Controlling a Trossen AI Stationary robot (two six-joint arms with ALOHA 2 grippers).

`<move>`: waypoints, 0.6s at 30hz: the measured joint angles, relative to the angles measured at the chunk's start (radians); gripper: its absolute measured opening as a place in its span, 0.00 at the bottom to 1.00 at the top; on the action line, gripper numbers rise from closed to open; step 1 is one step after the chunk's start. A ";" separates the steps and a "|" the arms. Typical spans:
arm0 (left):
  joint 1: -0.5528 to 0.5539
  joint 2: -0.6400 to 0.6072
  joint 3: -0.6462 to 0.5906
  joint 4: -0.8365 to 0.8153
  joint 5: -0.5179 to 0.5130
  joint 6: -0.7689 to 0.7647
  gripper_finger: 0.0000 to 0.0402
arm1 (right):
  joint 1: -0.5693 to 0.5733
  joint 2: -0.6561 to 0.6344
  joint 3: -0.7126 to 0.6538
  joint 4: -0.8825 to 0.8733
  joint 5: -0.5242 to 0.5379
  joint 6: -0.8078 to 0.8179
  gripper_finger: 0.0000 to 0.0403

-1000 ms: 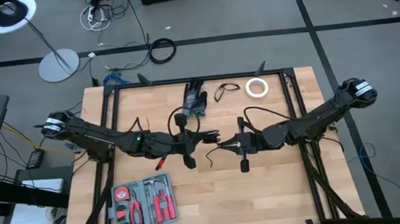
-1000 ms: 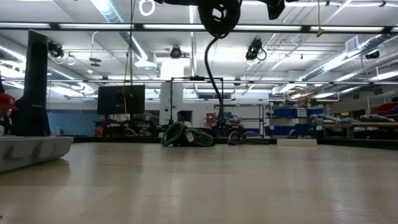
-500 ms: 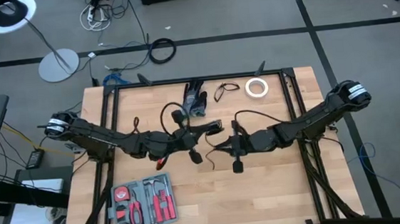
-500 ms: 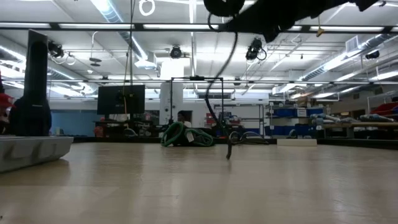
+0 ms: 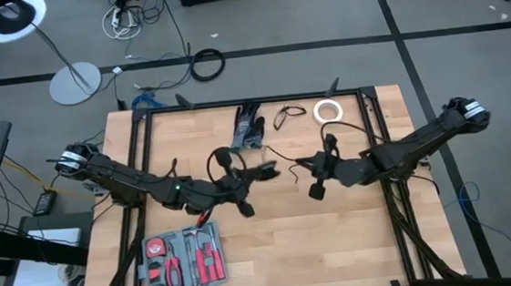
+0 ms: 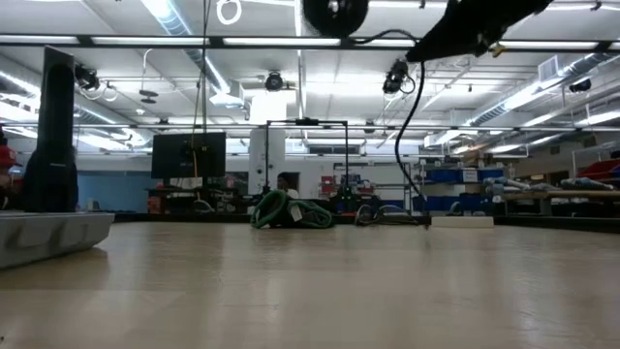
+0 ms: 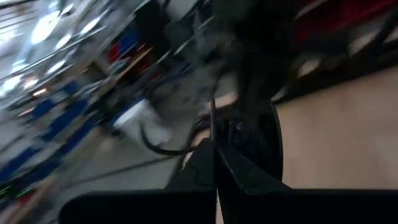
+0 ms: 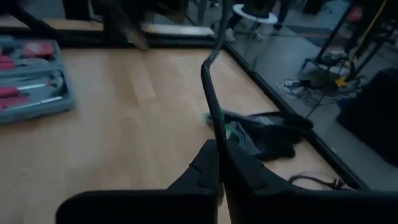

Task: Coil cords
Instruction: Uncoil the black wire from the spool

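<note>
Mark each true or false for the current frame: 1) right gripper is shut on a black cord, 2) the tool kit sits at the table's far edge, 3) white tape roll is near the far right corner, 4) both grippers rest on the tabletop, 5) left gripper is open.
1) True. The right gripper is shut on the black cord, which runs out from between its fingers.
2) False. The tool kit lies at the near left of the table.
3) True. The white tape roll lies near the far right corner.
4) False. In the low view both arms hang above the tabletop, cord dangling.
5) False. The left gripper is shut.
</note>
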 joint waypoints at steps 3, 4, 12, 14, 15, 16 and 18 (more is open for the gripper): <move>0.001 -0.007 0.000 -0.040 -0.064 0.013 0.00 | 0.048 -0.028 0.000 -0.050 0.111 0.011 0.01; 0.001 -0.011 0.000 -0.061 -0.071 0.013 0.00 | 0.064 -0.039 0.000 -0.054 0.159 0.021 0.01; 0.019 -0.016 0.000 -0.173 -0.122 -0.020 0.00 | 0.167 -0.074 0.001 0.131 0.229 -0.131 0.01; 0.023 -0.016 0.000 -0.186 -0.126 -0.019 0.00 | 0.182 -0.065 0.001 0.189 0.180 -0.177 0.03; 0.024 -0.016 0.000 -0.189 -0.125 -0.018 0.00 | 0.186 -0.063 0.001 0.201 0.154 -0.180 0.05; 0.026 -0.016 0.000 -0.190 -0.125 -0.013 0.00 | 0.187 -0.060 0.001 0.206 0.135 -0.179 0.08; 0.029 -0.016 0.000 -0.190 -0.135 0.013 0.00 | 0.196 -0.060 0.001 0.200 0.106 -0.138 0.15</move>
